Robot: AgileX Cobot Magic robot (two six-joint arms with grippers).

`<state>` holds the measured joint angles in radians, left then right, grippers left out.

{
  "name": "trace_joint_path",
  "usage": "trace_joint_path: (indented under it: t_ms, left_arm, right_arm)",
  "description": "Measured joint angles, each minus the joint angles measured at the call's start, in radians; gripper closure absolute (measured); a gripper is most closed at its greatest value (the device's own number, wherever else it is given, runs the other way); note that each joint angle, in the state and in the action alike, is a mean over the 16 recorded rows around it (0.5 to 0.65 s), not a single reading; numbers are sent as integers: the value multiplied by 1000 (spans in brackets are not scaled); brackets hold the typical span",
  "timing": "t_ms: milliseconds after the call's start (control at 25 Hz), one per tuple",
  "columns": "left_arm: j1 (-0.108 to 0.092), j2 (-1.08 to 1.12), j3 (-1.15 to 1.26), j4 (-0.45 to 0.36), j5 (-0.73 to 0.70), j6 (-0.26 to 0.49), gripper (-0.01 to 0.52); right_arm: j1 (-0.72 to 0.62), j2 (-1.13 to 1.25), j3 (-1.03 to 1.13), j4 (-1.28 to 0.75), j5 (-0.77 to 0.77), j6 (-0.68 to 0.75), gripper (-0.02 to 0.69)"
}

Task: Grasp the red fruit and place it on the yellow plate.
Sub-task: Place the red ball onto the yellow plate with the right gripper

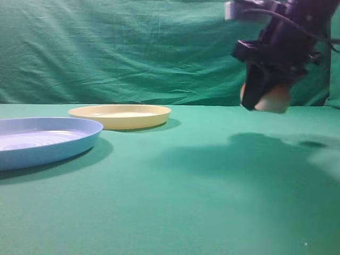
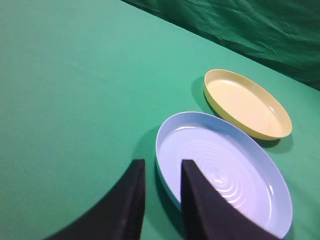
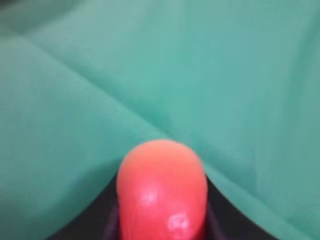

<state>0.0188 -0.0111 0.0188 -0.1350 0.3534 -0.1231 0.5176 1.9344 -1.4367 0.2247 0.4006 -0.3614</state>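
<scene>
Gripping fruit [image 3: 162,192] mid-air, right gripper [image 1: 264,91] clamped on it.
Fruit glossy red, rounded; left gripper [image 2: 161,197] narrowly parted, holding nothing.

Surface: you have a flat table covered in plain green cloth [image 1: 202,202], smooth across its front and middle, meeting a draped green cloth backdrop [image 1: 133,48] at the rear edge. Items resting on it: 2. Item 1: a shallow round pale-yellow plastic plate [image 1: 120,116], far left of centre. Item 2: a wider shallow round light-blue plastic plate [image 1: 42,139], just beside it and nearer you, ribbed inside.
</scene>
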Motion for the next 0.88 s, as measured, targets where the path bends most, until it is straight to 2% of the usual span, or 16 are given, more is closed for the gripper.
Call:
trace_joint_path:
  t_ms: [120,240,480,720,800,880]
  left_arm:
    - [0,0,0,0,0,0,357]
    - [0,0,0,0,0,0,357]
    - [0,0,0,0,0,0,357]
    - [0,0,0,0,0,0,357]
    - [0,0,0,0,0,0,357]
    - [0,0,0,0,0,0,357]
  right_arm:
    - [44,72,-101,4,-29,0,436]
    - [75,149,-185,6,-50,-1,400]
    - [95,267,-290,9,-61,-1,251]
    - [97,267,-325,-8,-39,-1,93]
    - [98,236,-327,-18,-16,-1,65]
    - [98,192,-327,-28,22,1,69]
